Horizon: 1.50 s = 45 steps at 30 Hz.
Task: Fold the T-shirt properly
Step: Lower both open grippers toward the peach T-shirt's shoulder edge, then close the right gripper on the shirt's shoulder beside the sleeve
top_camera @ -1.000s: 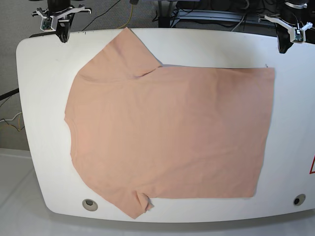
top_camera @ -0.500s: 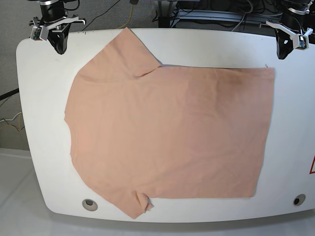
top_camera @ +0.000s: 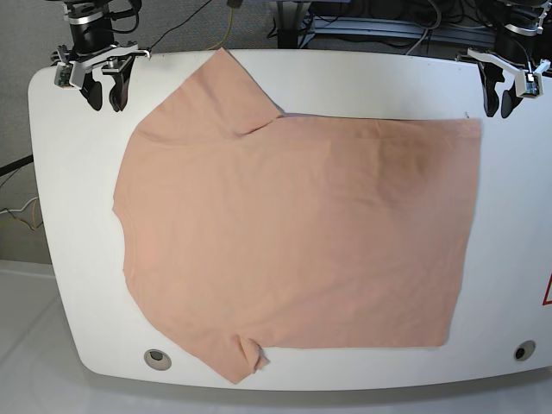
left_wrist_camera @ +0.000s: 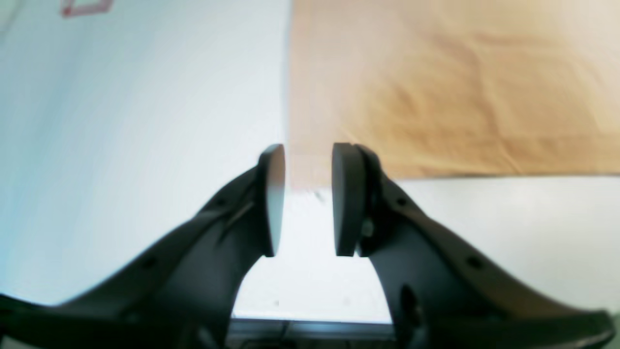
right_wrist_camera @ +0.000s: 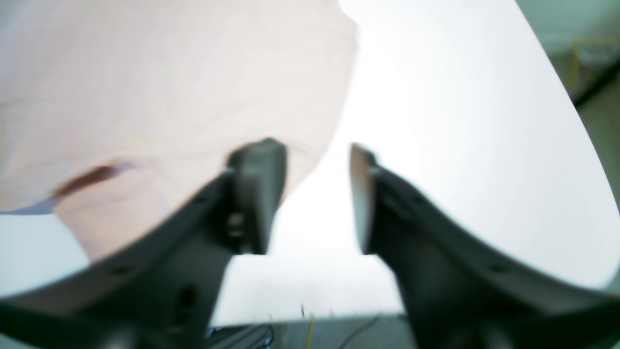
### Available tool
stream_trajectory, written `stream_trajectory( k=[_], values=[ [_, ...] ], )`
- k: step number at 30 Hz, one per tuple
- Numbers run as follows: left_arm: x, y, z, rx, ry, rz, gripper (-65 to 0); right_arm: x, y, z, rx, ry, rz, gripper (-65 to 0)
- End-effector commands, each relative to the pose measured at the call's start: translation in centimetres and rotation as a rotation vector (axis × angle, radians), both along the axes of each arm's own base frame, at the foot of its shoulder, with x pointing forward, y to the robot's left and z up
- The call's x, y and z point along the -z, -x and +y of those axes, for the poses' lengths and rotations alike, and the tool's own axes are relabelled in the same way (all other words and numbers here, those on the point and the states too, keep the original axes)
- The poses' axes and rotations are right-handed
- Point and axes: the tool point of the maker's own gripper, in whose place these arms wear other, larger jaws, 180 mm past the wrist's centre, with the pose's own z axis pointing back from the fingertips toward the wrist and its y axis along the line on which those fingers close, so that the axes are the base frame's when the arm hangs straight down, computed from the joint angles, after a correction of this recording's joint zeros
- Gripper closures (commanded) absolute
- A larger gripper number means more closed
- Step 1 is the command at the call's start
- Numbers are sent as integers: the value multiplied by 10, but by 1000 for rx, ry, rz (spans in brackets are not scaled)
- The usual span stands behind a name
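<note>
The salmon T-shirt [top_camera: 293,233] lies flat on the white table [top_camera: 362,82], collar to the left and hem to the right. My left gripper [top_camera: 498,102] is open and empty above the table's far right, just beyond the shirt's far hem corner. In the left wrist view the hem corner [left_wrist_camera: 310,165] shows between the fingertips of the gripper [left_wrist_camera: 308,155]. My right gripper [top_camera: 104,93] is open and empty at the far left, beside the far sleeve [top_camera: 216,95]. In the right wrist view the sleeve [right_wrist_camera: 169,72] lies left of the gripper [right_wrist_camera: 310,160].
Two round holes sit in the table's near edge, one at the left [top_camera: 157,359] and one at the right [top_camera: 524,350]. A red mark [top_camera: 547,291] is at the right edge. Cables and stands [top_camera: 362,21] lie behind the table.
Both grippers have come nearer to the shirt's far corners, and their jaws have opened. The T-shirt has not moved.
</note>
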Motion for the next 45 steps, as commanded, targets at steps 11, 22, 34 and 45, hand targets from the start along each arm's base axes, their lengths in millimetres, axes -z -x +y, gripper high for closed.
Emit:
stream_trajectory(
  k=[11,22,34,45],
  values=[
    [-20,-8,3,29,-55,-73,-248,-11,-38,-3,-90,-8,-26,-315],
    [-29,-16,5,28,-47,-114,-267,10,-48,-6,-34,-166,-12,-329],
    [-31,-29,6,25,-27,-127,-271,27,-54,-8,-15,-209,40,-341],
    [-28,-27,5,20,-25,-119,-257,50,-53,-7,8,-309,59,-334]
  ],
)
